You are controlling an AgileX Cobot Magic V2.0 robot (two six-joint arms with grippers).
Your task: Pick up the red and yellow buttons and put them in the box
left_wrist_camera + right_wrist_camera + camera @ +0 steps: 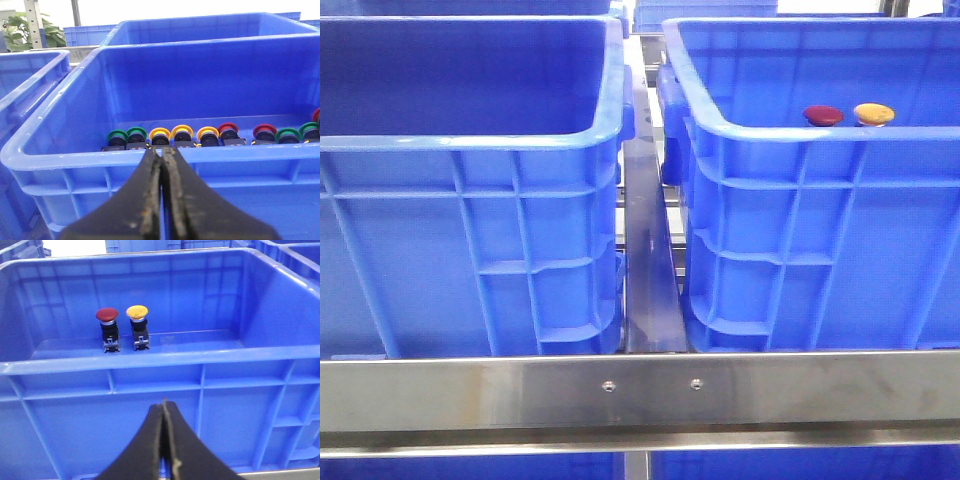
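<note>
A dark red button [823,115] and an orange-yellow button [873,113] stand side by side inside the right blue crate [800,135], near its far wall. In the right wrist view the red button [107,315] and the yellow button [137,312] stand upright on black bases. My right gripper [163,402] is shut and empty, outside that crate's near wall [150,360], below the rim. My left gripper [162,150] is shut and empty, just outside the near rim of another blue crate [75,156]. Neither gripper shows in the front view.
The left blue crate [470,140] stands beside the right one, with a metal bar [645,250] in the gap. A steel rail [640,390] runs across the front. In the left wrist view a row of green [118,137], yellow [160,136] and red [228,131] buttons lines the crate floor. More crates stand behind.
</note>
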